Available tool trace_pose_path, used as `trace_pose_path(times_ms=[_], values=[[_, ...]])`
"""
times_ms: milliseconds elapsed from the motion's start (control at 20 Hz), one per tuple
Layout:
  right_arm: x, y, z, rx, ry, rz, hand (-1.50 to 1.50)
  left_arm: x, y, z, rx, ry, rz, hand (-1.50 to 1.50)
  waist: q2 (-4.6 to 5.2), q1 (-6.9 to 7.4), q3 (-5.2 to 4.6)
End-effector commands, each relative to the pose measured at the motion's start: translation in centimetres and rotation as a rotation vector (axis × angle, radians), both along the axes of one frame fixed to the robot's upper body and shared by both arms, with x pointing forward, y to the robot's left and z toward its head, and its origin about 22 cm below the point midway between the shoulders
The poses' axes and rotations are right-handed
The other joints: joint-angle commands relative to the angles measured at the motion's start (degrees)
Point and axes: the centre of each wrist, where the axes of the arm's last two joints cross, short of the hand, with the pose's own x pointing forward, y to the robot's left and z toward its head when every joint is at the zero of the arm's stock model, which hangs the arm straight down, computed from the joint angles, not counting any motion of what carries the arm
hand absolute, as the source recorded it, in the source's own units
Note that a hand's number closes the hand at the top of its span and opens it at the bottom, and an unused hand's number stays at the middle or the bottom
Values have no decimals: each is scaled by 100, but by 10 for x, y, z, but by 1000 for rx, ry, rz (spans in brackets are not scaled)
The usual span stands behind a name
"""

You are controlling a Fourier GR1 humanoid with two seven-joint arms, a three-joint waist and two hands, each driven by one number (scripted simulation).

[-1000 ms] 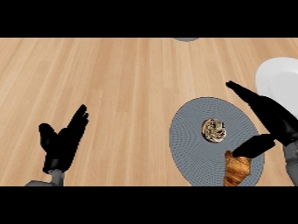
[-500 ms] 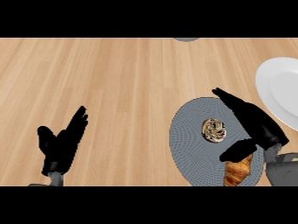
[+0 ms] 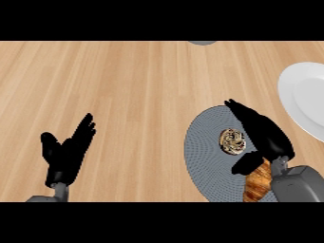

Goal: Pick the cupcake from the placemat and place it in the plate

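The cupcake [image 3: 232, 140], small with a brown and cream swirl top, sits on the grey round placemat [image 3: 206, 156] at the lower right. My right hand [image 3: 262, 134] hovers just right of the cupcake, fingers straight and pointing up-left, thumb spread below; nothing is held. The white plate [image 3: 317, 107] lies at the right edge, beyond the hand. My left hand [image 3: 66, 154] rests open at the lower left, fingers up.
A croissant [image 3: 259, 182] lies on the placemat's near edge, partly under my right thumb and wrist. A grey object [image 3: 202, 42] peeks in at the top edge. Bare wooden counter [image 3: 122, 85] spans the left and middle.
My right hand has moved left from over the plate's edge to beside the cupcake, staying open. The left hand has barely moved.
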Motion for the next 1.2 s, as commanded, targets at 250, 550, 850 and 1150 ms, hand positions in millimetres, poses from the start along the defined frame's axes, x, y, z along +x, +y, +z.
trace_pose_path(times_ms=[250,550,850,1150], values=[[6,17,-24,-28,51,25,-150,-8,12,-6,8,43,9,0,26,-1,-32],[0,11,-51,-129,29,131,150,-13,6,-11,-7,55,-12,0,27,-3,-31],[13,-1,-33,-149,-18,135,150,2,-7,-14,-2,35,-12,0,28,-18,-32],[9,0,-25,13,-304,100,150,-6,6,-2,-4,44,0,0,12,-57,-27]])
